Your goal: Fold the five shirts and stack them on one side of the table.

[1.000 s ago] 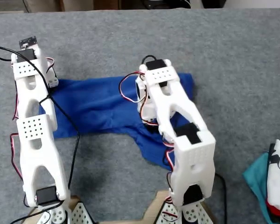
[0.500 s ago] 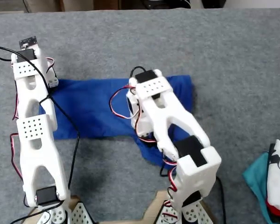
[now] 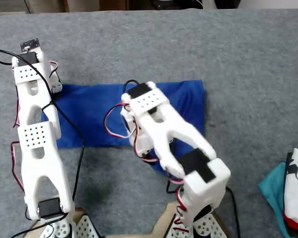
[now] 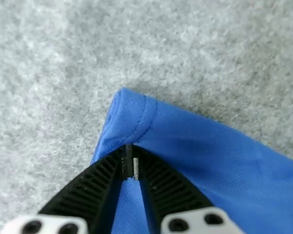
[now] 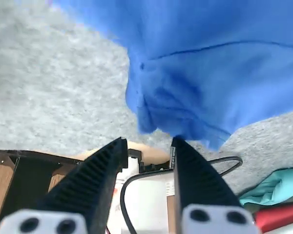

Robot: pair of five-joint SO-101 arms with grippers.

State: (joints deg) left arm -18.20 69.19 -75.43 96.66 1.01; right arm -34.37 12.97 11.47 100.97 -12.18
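The blue shirt (image 3: 97, 116) is lying spread flat on the grey bench (image 3: 248, 59), with one flap trailing off its near edge. The left pincer (image 4: 129, 165) is clenching the shirt's hemmed corner, jaws closed tight on the cloth. The right pincer (image 5: 149, 142) is hanging released above the shirt's trailing flap, jaws apart and gripping nothing, while a pile of other shirts (image 3: 290, 191) is sitting well apart from the blue shirt at the bench's edge.
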